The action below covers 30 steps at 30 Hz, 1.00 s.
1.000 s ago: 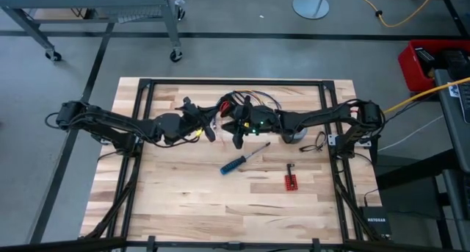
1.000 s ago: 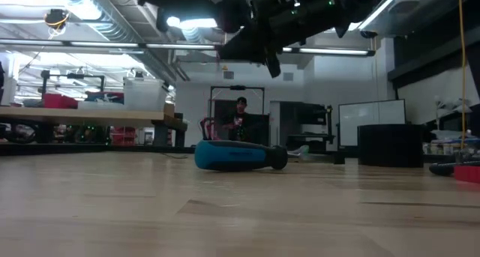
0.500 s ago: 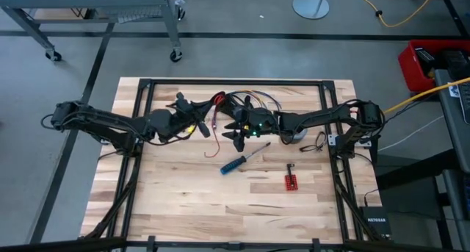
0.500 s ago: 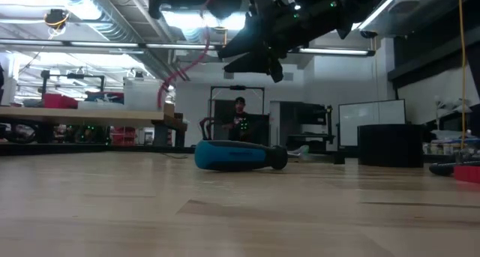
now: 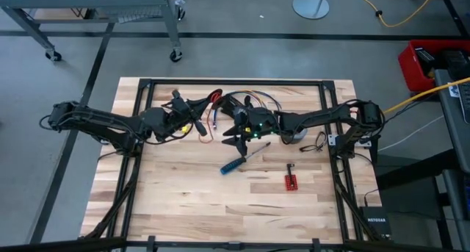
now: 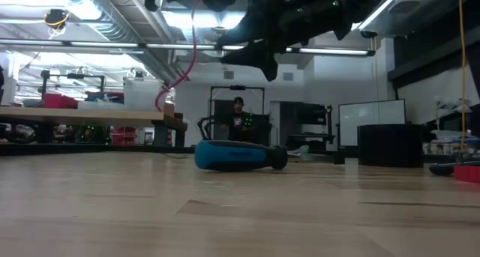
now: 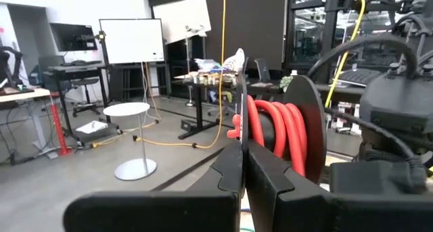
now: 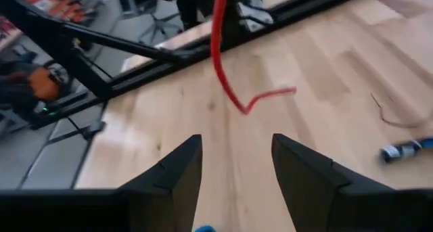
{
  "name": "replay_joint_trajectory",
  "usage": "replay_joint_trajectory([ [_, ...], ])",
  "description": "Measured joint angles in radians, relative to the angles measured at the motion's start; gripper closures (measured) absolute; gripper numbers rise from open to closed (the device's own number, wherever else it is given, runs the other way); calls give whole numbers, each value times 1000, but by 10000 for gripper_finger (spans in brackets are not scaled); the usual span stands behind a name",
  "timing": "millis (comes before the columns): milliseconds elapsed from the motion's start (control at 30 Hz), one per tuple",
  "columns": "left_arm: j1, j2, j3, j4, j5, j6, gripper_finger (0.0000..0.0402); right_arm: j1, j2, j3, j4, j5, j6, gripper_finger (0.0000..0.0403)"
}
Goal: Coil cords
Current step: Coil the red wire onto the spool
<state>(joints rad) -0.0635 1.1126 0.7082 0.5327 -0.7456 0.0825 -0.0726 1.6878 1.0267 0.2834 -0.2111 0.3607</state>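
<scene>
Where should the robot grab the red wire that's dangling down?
Probably near the loose tail of the red cord, where it hangs free above the table. The open right gripper could come at it sideways, closing across the thin strand. The left gripper holds the wound part.

Both hands sit near the desk's [image 5: 176, 200] far edge: left hand [image 5: 197, 122] left of centre, right hand [image 5: 233, 132] beside it. The cords [image 5: 213, 120] hang between them. The screwdriver [image 5: 242, 159] lies at the desk's centre.
</scene>
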Motion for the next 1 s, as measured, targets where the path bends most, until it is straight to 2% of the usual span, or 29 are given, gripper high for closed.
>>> replay_joint_trajectory([
  [267, 0, 0, 0, 4, 1, -30, 401, 1, 0, 0, 81, 51, 0, 221],
  [667, 1, 0, -1, 11, 1, -30, 401, 42, -1, 0, 119, 29, -29, 221],
  [1000, 1, 1, -1, 35, 2, -31, 401, 81, -1, 0, 118, 256, -57, 221],
])
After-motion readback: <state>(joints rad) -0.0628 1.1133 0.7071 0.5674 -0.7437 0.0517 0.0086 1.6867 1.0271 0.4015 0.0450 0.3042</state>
